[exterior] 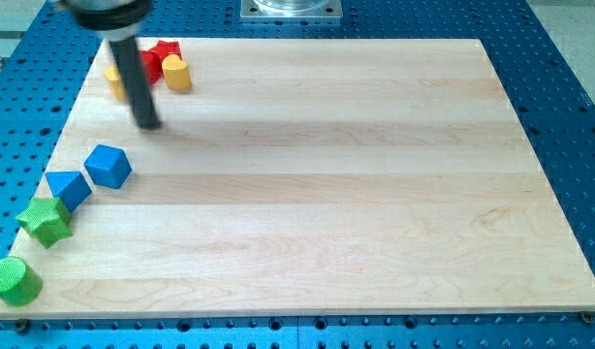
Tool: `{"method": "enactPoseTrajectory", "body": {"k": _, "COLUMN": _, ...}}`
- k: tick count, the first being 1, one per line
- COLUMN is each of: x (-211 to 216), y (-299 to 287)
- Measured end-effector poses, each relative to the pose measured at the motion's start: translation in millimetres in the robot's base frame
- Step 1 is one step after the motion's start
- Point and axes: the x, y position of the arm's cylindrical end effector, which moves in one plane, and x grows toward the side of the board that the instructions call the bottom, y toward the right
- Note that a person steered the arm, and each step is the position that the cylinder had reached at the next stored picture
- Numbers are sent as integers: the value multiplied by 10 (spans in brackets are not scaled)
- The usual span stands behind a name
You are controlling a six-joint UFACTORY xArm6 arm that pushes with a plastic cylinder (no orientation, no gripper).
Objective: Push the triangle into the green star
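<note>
Tip [148,125], bare rod with no hand to spread: blue triangle [67,188] lies down-left, green star [44,220] just beyond, blue block [108,166] intervening.

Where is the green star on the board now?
The green star lies at the view's left edge of the wooden board, touching a blue block above it, with the green cylinder below.

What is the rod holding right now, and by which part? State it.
Nothing is held. My tip stands free on the board, above the blue blocks, touching no block; it has no gripper and can only push the blue triangle toward the green star.
</note>
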Motion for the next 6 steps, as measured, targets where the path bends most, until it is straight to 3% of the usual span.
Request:
{"method": "enactPoseTrajectory", "body": {"k": 2, "x": 1064, "y": 119}}
{"method": "enactPoseTrajectory", "body": {"k": 3, "x": 957, "y": 413}}
{"method": "enactPoseTrajectory", "body": {"k": 4, "x": 524, "y": 498}}
{"method": "enactPoseTrajectory", "body": {"k": 6, "x": 604, "y": -246}}
